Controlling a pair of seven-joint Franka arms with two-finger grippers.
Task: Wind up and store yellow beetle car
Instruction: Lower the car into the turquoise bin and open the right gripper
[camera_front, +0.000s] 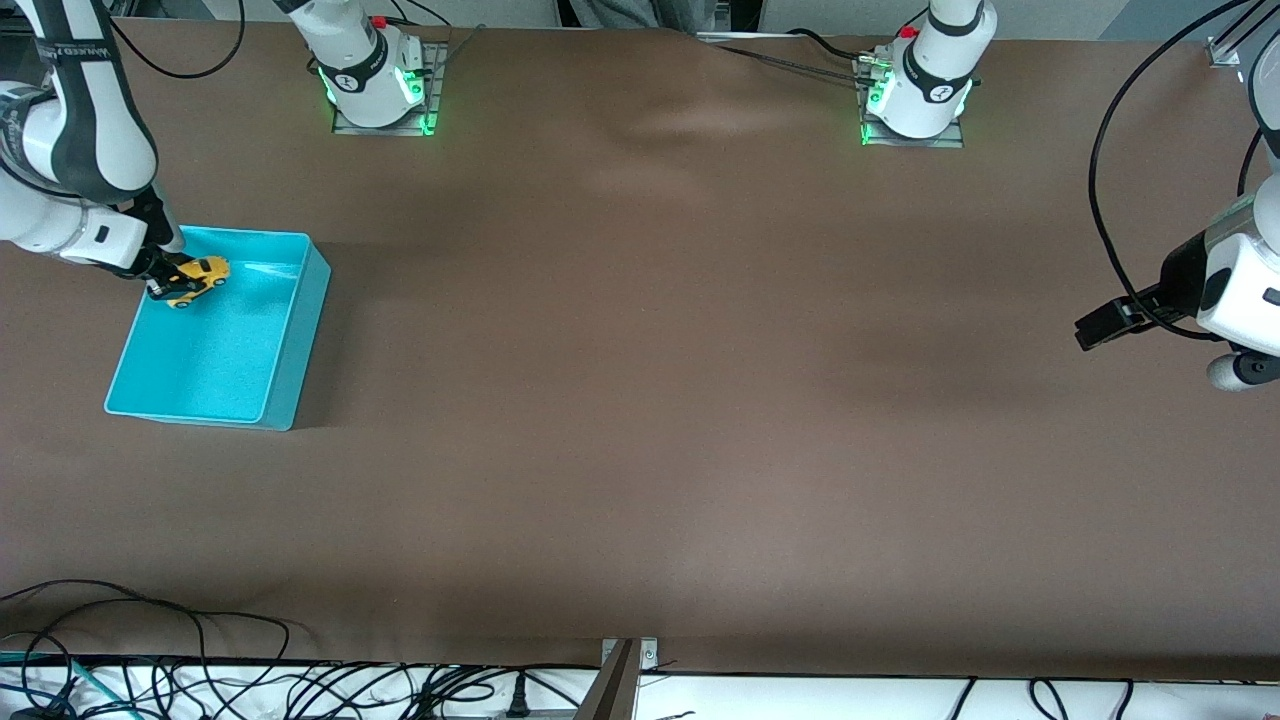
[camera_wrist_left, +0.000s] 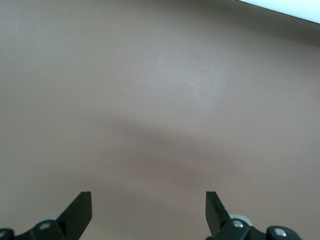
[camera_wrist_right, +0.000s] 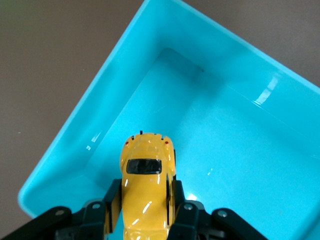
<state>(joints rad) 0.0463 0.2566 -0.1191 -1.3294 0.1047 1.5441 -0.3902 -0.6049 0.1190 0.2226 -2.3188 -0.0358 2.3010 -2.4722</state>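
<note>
Right tool (camera_front: 168, 280) pinched the yellow beetle car (camera_front: 197, 279) directly over the turquoise bin (camera_front: 290, 340), car's length level; left tool (camera_wrist_left: 149, 212) waited spread, well apart.

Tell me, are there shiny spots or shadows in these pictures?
Right wrist view: white glare streaks on the turquoise bin and the yellow beetle car. Front view: pale sheen on the brown table, green glow at the arm bases. Left wrist view: soft shadow under the open left pincer.
</note>
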